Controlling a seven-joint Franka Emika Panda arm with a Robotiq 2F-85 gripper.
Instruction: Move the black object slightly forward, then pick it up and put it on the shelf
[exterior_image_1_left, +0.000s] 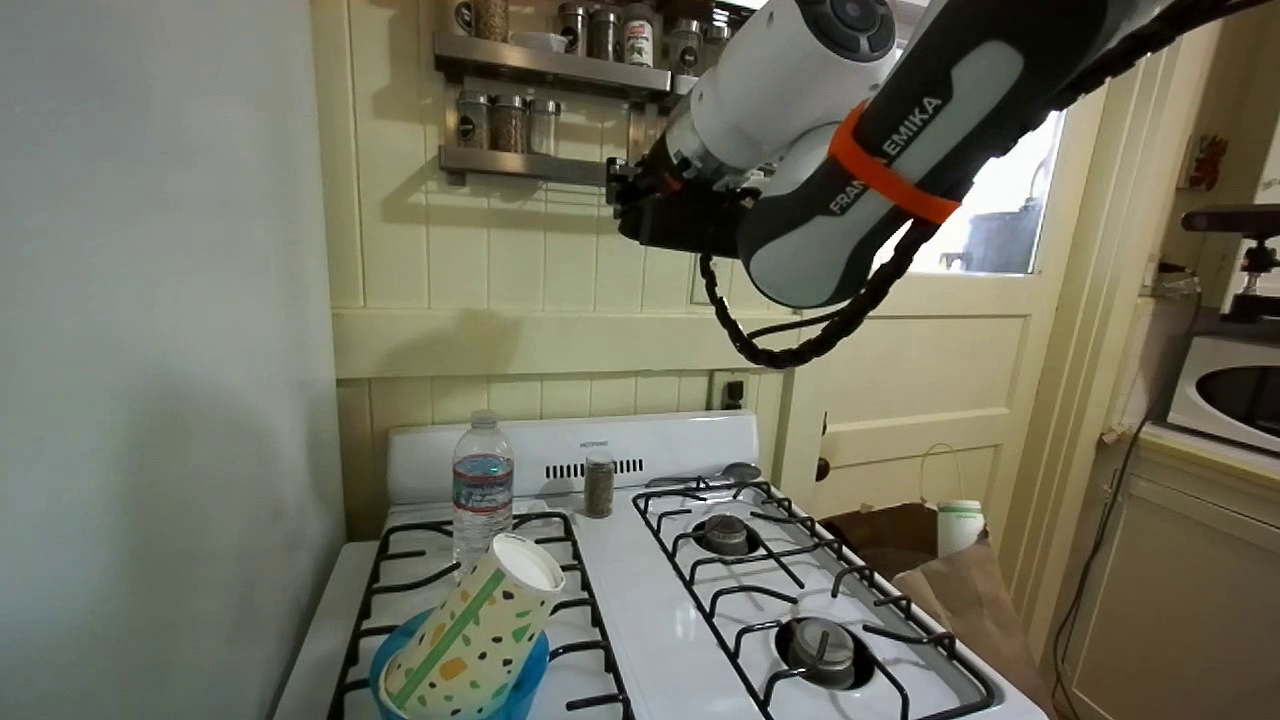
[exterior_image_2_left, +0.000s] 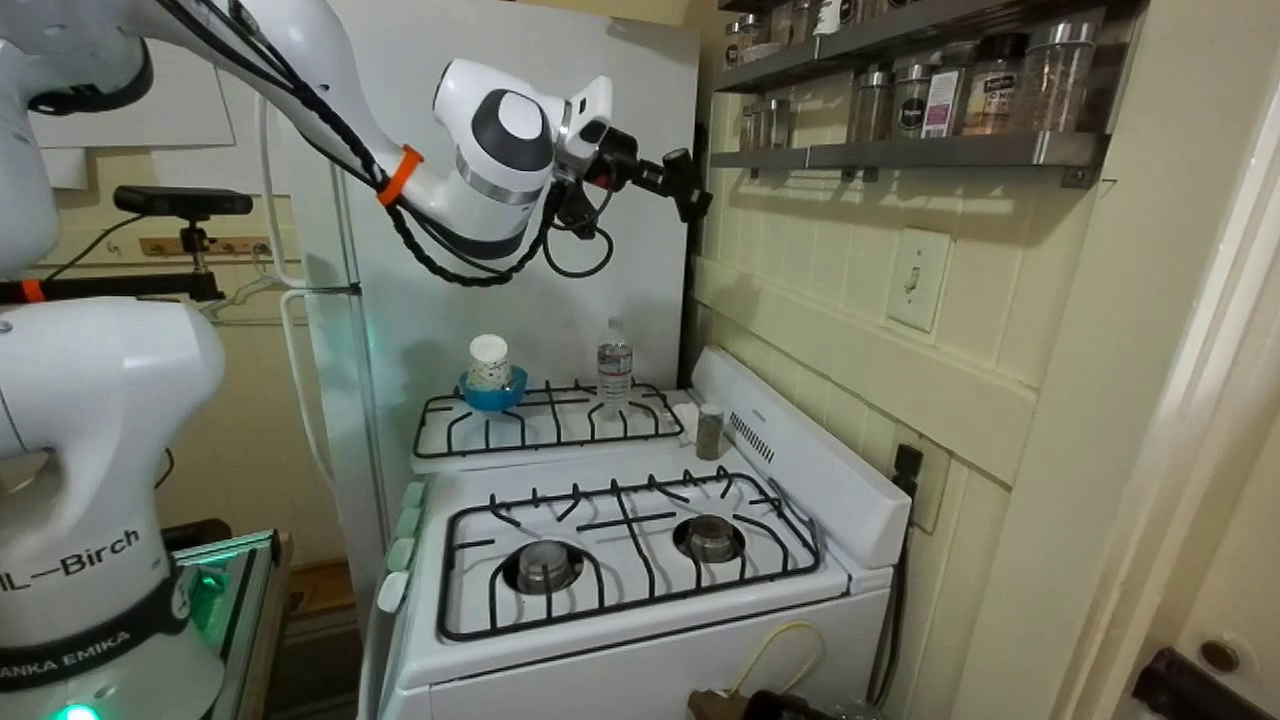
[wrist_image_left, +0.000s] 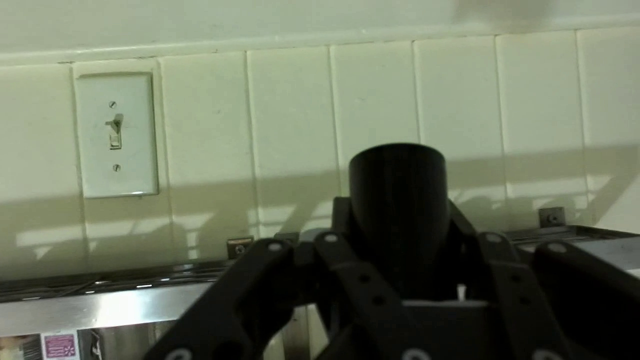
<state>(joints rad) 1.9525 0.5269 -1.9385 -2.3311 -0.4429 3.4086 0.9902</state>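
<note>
One gripper (wrist_image_left: 400, 220) has its two fingers closed around one black cylinder (wrist_image_left: 398, 180), held high above the stove (exterior_image_2_left: 560, 468), near the shelf (exterior_image_2_left: 960, 152); how much room lies between the cylinder and the shelf's front edge, I cannot tell. In an exterior view, three jars (exterior_image_1_left: 509, 124) stand at one end of the lower tier, with a bare stretch just beside them. Two grates (exterior_image_2_left: 628, 521) flank a white strip of stove top, one small jar (exterior_image_1_left: 598, 488) at its back. One grate carries one water bottle (exterior_image_1_left: 483, 485) and one blue bowl (exterior_image_1_left: 535, 670) with a tilted cup (exterior_image_1_left: 470, 635).
</note>
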